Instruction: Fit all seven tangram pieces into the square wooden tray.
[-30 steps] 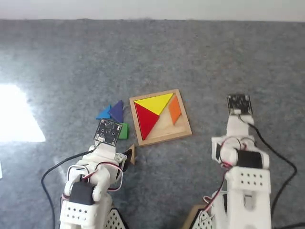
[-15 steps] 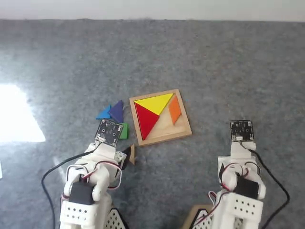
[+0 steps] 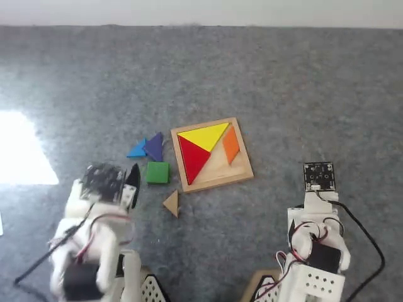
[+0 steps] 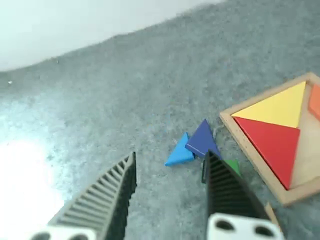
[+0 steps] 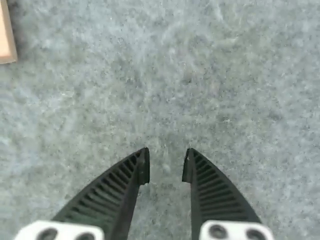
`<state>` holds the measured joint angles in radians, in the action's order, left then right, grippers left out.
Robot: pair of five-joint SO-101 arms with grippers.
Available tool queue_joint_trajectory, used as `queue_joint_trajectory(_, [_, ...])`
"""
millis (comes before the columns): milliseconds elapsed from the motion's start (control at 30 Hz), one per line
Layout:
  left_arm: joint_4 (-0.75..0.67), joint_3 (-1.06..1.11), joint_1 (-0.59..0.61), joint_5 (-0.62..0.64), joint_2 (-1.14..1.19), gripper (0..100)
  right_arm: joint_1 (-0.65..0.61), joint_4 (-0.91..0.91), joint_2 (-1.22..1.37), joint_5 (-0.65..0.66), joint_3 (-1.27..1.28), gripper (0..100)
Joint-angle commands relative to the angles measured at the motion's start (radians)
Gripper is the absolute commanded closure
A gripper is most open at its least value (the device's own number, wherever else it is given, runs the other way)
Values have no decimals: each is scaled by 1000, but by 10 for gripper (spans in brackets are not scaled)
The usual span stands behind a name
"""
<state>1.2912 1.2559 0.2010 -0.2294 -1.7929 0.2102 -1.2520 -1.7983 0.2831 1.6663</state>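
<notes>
Worktop (image 3: 296, 75): one, covered edge to edge in a mottled grey, felt-like surface with a fine speckled grain, matte. Wall (image 3: 201, 11): plain white, a narrow band along the worktop's far edge, meeting it in a straight line. Patch of light (image 3: 19, 151): one, bright white glare on the grey surface at the left edge of the high view, washing out the grain there; a softer sheen spreads around it.

Grey speckled tabletop (image 3: 302, 82), white wall strip (image 3: 201, 11) beyond

green square (image 4: 232, 165) half hidden behind left hand (image 4: 170, 156), wooden tray (image 4: 250, 150) cut by the edge, left arm (image 3: 88, 239) blurred
</notes>
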Motion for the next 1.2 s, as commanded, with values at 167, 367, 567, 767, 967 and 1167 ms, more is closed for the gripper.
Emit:
queue_joint_trajectory(167, [250,-486,-71,-2,816,793,5,2,-7,8,17,866])
queue_joint_trajectory(367, [175,-581,-264,-15,1445,794,5,2,-7,8,17,866])
queue_joint_trajectory(567, [-2,-616,-313,104,1761,778,5,2,-7,8,17,866])
queue_joint_trajectory(767, [-49,-608,-377,181,1838,779,5,2,-8,8,17,863])
queue_joint_trajectory(967, [-64,-604,-388,219,1843,779,5,2,-8,8,17,862])
queue_joint_trajectory(1167, [-51,-578,-370,213,1846,779,4,2,-8,8,17,862])
